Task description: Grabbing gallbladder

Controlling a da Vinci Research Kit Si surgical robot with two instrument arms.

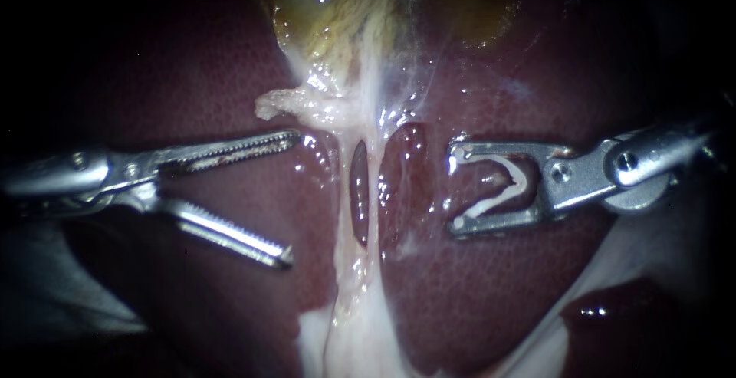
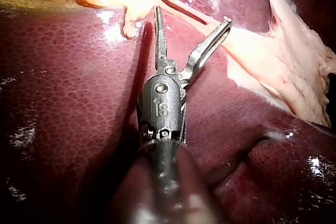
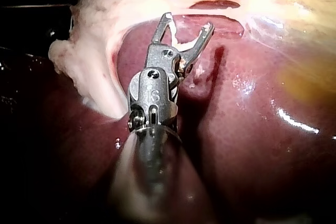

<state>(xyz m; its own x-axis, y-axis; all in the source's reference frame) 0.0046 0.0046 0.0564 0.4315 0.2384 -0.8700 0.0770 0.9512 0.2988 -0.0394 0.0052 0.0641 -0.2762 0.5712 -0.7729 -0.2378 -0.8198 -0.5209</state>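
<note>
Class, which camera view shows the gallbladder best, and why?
The endoscope view: the gallbladder sits top centre, its yellow-green end meeting pale tissue. The left wrist view catches only a yellow edge; the right wrist view a glary corner.

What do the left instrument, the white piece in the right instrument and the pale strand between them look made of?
The left instrument: metal; silvery, bright glints, toothed inner faces.
The white piece: probably a plastic clip; opaque, smooth, bent in a V inside the right instrument.
The pale strand: soft wet tissue, perhaps fibrous; whitish, stringy, glistening, stretched over the liver.
</note>
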